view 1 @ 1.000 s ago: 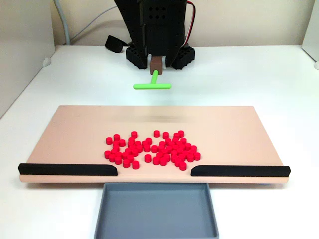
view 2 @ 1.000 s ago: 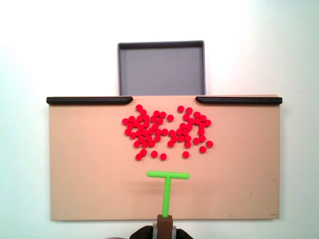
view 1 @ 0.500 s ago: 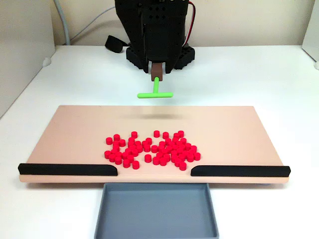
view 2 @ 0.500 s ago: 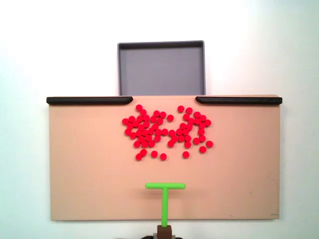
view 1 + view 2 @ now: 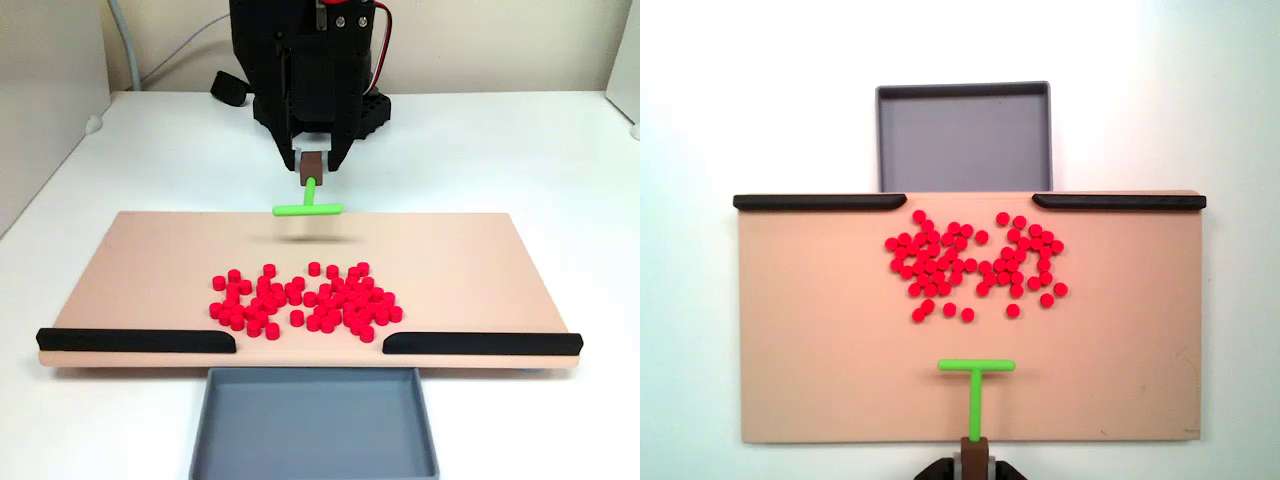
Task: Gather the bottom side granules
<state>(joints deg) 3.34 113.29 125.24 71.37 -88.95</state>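
you have the gripper (image 5: 312, 166) clenched on the green t-shaped tool (image 5: 976, 366), hanging low in the frame short of the granules (image 5: 973, 266), which sit mid-board with a few strays at the cluster's lower edge, so i judge no gathering done yet.

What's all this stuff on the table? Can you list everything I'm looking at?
Granules: dozens, bright red, clustered on the board near the gap between the rails.
Board: one, tan, flat on the white table.
Rails: two, black, along the board's edge beside the tray, gap between them.
Tray: one, grey, empty, against the board below the gap.
T-shaped tool: one, green, crossbar facing the granules, apart from them.
Cables: several, grey at the back left and red by the arm.
Robot arm: one, black; its gripper holds the tool's stem by a brown block.
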